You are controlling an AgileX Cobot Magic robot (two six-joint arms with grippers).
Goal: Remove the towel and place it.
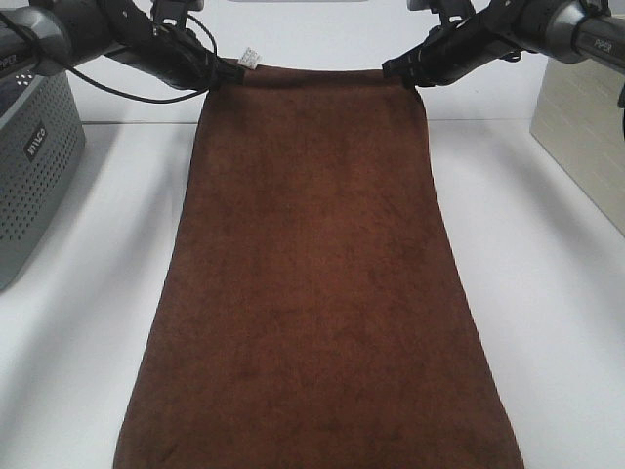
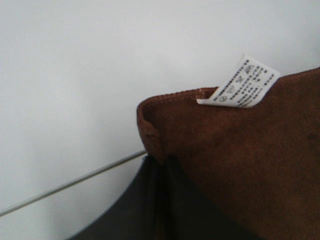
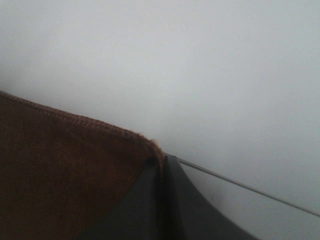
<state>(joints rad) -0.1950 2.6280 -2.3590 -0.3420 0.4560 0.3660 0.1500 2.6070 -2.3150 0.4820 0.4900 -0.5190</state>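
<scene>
Currently the towel hangs spread over the counter, each top corner pinched by the closed left gripper and right gripper; thin corner holds risk slipping.

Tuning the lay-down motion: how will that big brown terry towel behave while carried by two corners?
Likely floppy: the dark reddish-brown terry towel hangs in a limp sheet from the left tool and right tool. The top edge looks nearly straight between them, so it probably isn't heavy. The nubby pile suggests it won't slip easily.
</scene>
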